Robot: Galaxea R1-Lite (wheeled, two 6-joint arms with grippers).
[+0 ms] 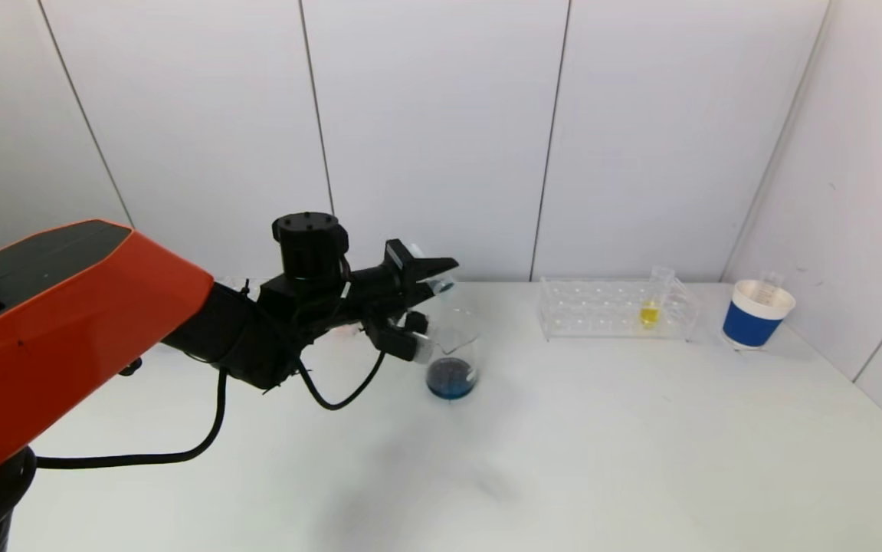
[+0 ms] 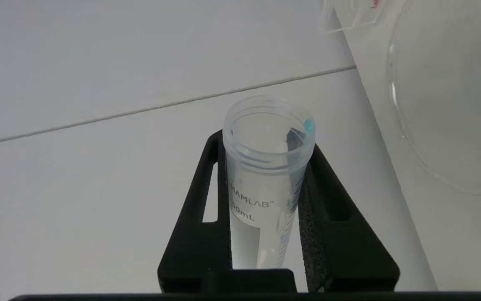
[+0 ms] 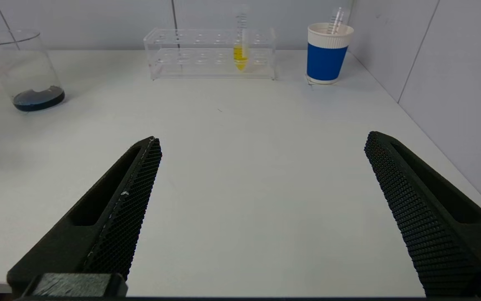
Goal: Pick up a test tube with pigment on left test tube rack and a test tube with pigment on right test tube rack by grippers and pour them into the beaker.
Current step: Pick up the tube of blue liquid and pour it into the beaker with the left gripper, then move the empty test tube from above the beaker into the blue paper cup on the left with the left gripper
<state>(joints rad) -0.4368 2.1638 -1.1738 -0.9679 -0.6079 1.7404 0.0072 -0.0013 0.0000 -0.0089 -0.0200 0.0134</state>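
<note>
My left gripper is shut on a clear test tube, held tilted just above and behind the beaker's rim. In the left wrist view the tube sits between the black fingers. It looks empty apart from a blue drop on its lip. The glass beaker holds dark blue liquid at its bottom. The right test tube rack carries a tube with yellow pigment. My right gripper hovers open and empty over the table, facing that rack. My left arm hides the left rack in the head view.
A blue and white paper cup with a tube in it stands to the right of the rack, near the side wall. White wall panels close the table at the back and right. Bare white tabletop lies in front of the beaker.
</note>
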